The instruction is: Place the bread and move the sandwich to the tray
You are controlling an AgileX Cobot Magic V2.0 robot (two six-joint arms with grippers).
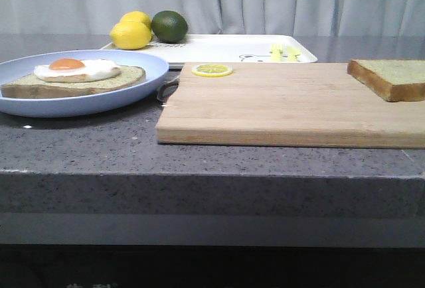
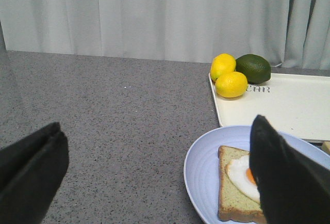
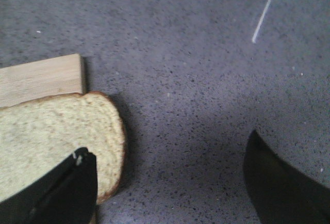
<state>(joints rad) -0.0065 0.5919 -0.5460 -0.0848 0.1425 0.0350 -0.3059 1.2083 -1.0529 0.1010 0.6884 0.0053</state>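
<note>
The plain bread [image 1: 390, 77] lies on the right end of the wooden cutting board [image 1: 285, 105]. It also shows in the right wrist view [image 3: 49, 139], overhanging the board's end. My right gripper [image 3: 167, 182] is open and empty above the counter, one finger over the bread's edge. The sandwich [image 1: 74, 77], bread with a fried egg, sits on the pale-blue plate [image 1: 40, 102] at the left. The left wrist view shows the sandwich [image 2: 237, 182] too. My left gripper [image 2: 160, 177] is open and empty, one finger over the egg. The white tray [image 1: 226, 48] lies behind the board.
Two lemons [image 1: 131, 30] and a dark green avocado [image 1: 170, 26] sit at the tray's far left corner. A lemon slice [image 1: 212, 70] lies on the board's far left corner. A grey curtain hangs behind the speckled grey counter [image 1: 80, 148].
</note>
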